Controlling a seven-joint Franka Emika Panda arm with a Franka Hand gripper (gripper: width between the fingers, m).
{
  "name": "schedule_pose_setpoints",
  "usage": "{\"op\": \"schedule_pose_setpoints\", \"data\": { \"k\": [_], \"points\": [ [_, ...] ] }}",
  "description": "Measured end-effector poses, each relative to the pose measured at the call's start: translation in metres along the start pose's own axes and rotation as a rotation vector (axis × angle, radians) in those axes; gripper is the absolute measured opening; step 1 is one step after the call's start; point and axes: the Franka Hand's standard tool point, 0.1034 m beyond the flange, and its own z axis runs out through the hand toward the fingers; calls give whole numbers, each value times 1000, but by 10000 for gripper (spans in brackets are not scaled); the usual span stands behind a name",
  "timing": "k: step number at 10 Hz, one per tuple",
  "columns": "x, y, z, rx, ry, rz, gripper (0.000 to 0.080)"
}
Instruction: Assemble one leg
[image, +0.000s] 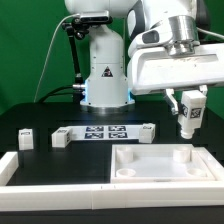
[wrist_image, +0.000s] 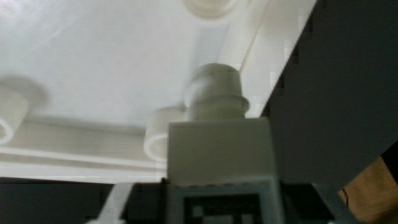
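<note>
Marker board: thin flat white marker board on the black table, well to the exterior view's left of the fingers.
Flat piece: large flat white plastic piece with recesses, lying below the fingers.
Fingers: clamped on the small white stubby plastic leg.
Leg: tagged, upright between the fingers, above the flat piece's edge.

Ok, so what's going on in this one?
The arm's hand is shut on a small white leg and holds it upright above the large flat white piece, towards the exterior view's right. In the wrist view the leg's narrow tip points down at that piece near its edge, and it does not look seated yet. Other small white parts lie loose beside the marker board.
</note>
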Motion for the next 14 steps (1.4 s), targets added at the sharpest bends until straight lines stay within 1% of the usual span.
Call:
{"op": "schedule_pose_setpoints", "data": {
  "k": [1, 2, 3, 4, 5, 6, 8, 10, 12, 14],
  "points": [
    [5, 0, 13, -2, 57, -21, 289],
    [2, -1, 26, 3, -16, -22, 289],
    [17, -1, 26, 4, 5, -22, 289],
    [17, -1, 34, 4, 2, -22, 290],
    [17, 4, 41, 0, -2, -43, 290],
    [19, 9, 46, -4, -1, -55, 290],
    [18, 8, 46, -2, -3, -55, 290],
    [18, 9, 46, -3, -5, -62, 290],
    [28, 17, 51, -10, 4, -82, 290],
    [41, 19, 55, -10, 3, -88, 290]
  ]
}}
